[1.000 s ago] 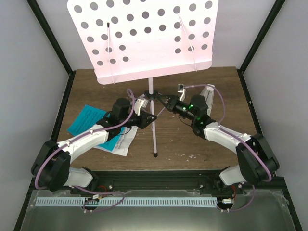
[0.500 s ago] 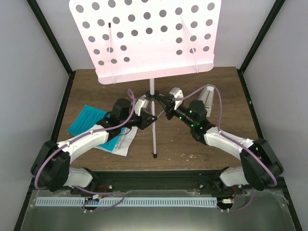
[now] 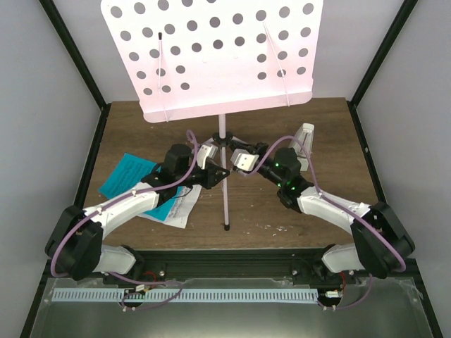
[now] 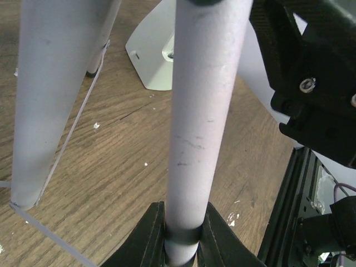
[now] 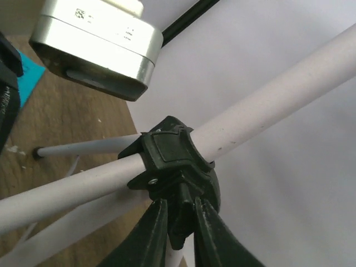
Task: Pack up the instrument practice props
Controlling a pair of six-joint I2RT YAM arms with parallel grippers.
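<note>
Left gripper (image 4: 181,236), right gripper (image 5: 179,222) both tight on music stand (image 3: 211,63), table (image 3: 317,148) edges far

1. The left arm (image 3: 127,204) reaches from the near left of the bench (image 3: 271,208), forearm low, angling inward toward the middle.
2. Its jaws stand almost closed, and the black fingers (image 4: 146,240) pinch a white tube of the music stand (image 4: 200,111) between them.
3. The right arm (image 3: 331,209) rises from the near right, bent at the elbow, and points inward and leftward.
4. Its jaws are pinched narrow, fingers (image 5: 157,233) clamped on the stand's black collar (image 5: 169,150).
5. The two wrists sit near each other at mid-bench, not touching.
</note>
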